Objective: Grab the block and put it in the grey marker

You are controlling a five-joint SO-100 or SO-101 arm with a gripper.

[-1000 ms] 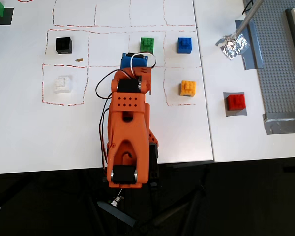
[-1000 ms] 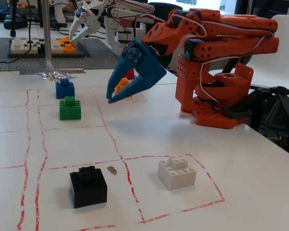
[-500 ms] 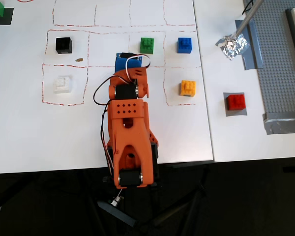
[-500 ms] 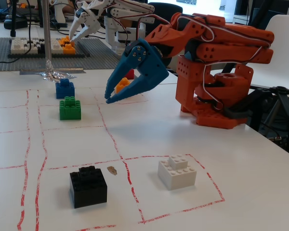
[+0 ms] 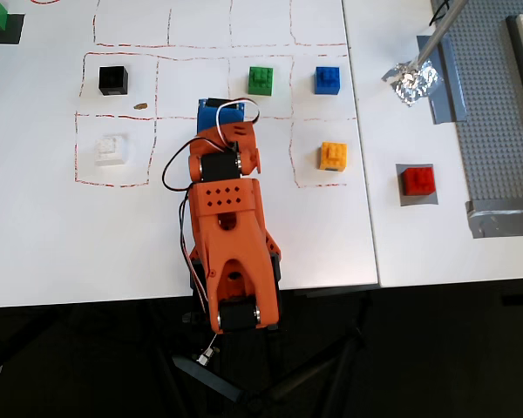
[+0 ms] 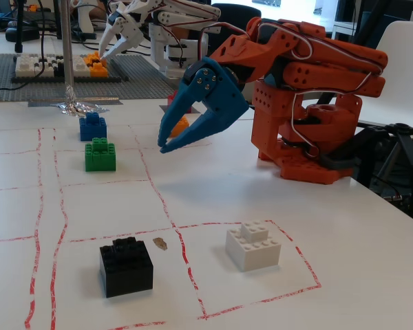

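The red block sits on the grey marker at the right of the overhead view, on the second white sheet. My gripper has blue jaws and is held out in front of the orange arm base, far to the left of the block. In the fixed view the gripper hangs above the table with its fingertips together and nothing in it. The red block is almost wholly hidden behind the gripper in that view.
In the red-lined grid stand a black block, a white block, a green block, a blue block and an orange-yellow block. Crumpled foil and a grey baseplate lie at the right.
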